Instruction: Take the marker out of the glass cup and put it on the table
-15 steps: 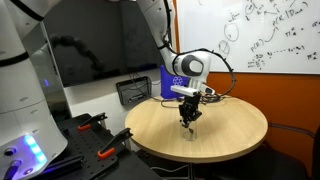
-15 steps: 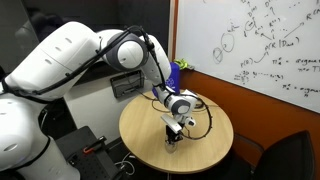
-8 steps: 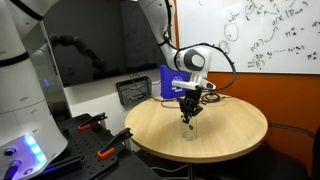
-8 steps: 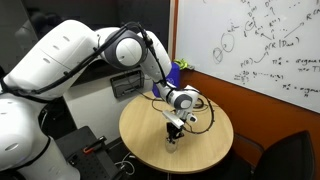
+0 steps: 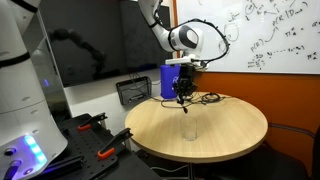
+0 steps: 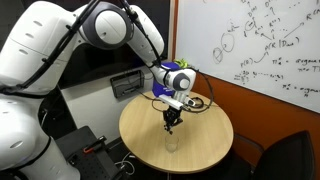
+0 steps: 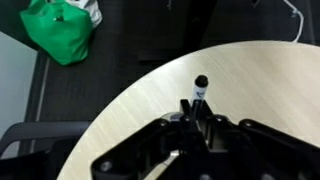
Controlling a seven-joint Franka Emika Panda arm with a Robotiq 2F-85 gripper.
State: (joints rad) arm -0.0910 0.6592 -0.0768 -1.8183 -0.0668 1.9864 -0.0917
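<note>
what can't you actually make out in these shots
- marker: the wrist view shows only its tip; the pincer holding it hides the rest.
- glass cup: mostly hidden behind the gripper in the wrist view; in both exterior views it is too small and clear to see its inside.
- table: the wrist view cuts it off at the right edge.
- whiteboard writing: too small to read in both exterior views.

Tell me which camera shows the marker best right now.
The wrist view: the marker stands out close up between the jaws, its dark tip against the table. In both exterior views it is only a thin dark sliver under the jaws, above the glass cup.
</note>
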